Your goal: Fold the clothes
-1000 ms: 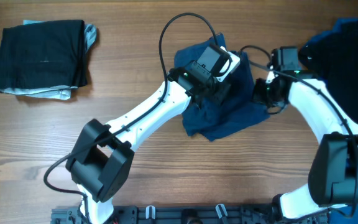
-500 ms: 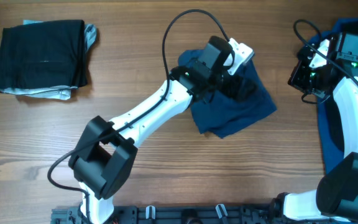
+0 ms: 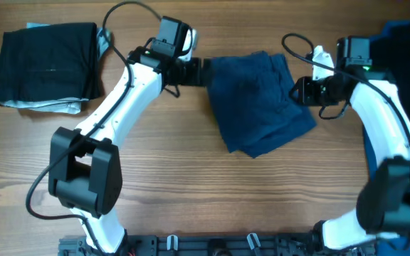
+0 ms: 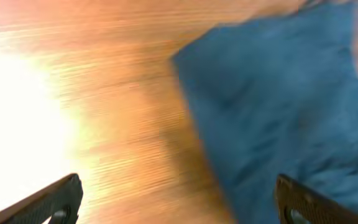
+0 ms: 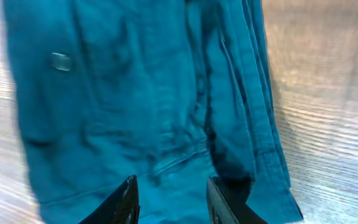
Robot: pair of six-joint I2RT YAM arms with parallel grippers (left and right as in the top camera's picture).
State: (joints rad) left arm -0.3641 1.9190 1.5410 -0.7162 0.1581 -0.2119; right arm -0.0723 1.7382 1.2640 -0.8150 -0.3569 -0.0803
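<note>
**Status.** The dark navy-blue, soft, wrinkled shorts-like garment (image 3: 258, 99) lies on the brown wood-grain table (image 3: 191, 199), between the two grippers. It appears loosely doubled over, with skewed edges.

The left gripper (image 3: 199, 71) sits just off one edge, spread wide with nothing between its tips. In its blurred wrist view, one corner of the cloth lies ahead of the tips. The cloth extends toward one finger's side, and bare wood lies ahead of the other.

The right gripper (image 3: 306, 91) is at the opposite edge. Its fingers (image 5: 126, 199) are parted over the stacked seam edges and, as far as can be judged, grip nothing. A tiny pale button (image 5: 59, 61) lies ahead and to one side.

**Procedure (judgement).**
1. Position each gripper at a corner, not mid-edge.
2. Lower until the cloth sits between the tips, then close on all layers.
3. Lift both sides together, keeping the held edge taut.
4. Lay the edge onto the far edge, then release.

**Caution.** Catching only the top layer would probably open the existing fold.
</note>
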